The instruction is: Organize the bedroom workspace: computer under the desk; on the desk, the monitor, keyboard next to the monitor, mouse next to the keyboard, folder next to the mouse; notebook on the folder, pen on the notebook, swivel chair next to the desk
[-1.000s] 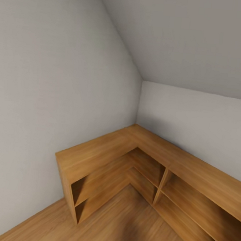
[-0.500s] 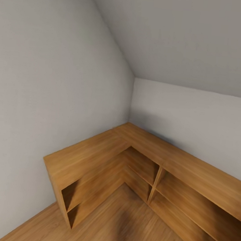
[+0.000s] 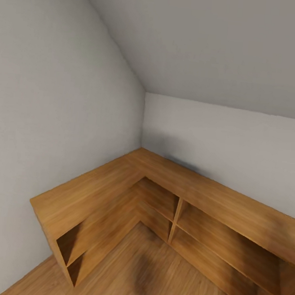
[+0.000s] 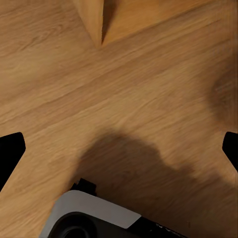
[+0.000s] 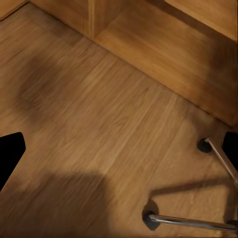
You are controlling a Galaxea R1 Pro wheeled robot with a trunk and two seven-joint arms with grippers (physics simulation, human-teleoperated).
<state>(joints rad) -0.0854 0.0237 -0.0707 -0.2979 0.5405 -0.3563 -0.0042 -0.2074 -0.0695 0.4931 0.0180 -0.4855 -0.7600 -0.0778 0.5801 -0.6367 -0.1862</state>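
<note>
A: Both claws point at wood floor [image 4: 148,84], fingers [image 4: 11,151] wide apart, holding nothing.
B: Chair legs [image 5: 191,220] — chrome, on castors, just beside the right one. Probably rolls easily; push at the back. Oak shelving [image 3: 169,203] beyond.

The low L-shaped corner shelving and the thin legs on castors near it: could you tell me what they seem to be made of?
The low L-shaped corner shelving looks like oak-toned wood or veneer, matt, with visible grain. The thin legs on castors look like polished chrome metal, judging by their bright highlights, ending in dark, probably plastic, wheels.
</note>
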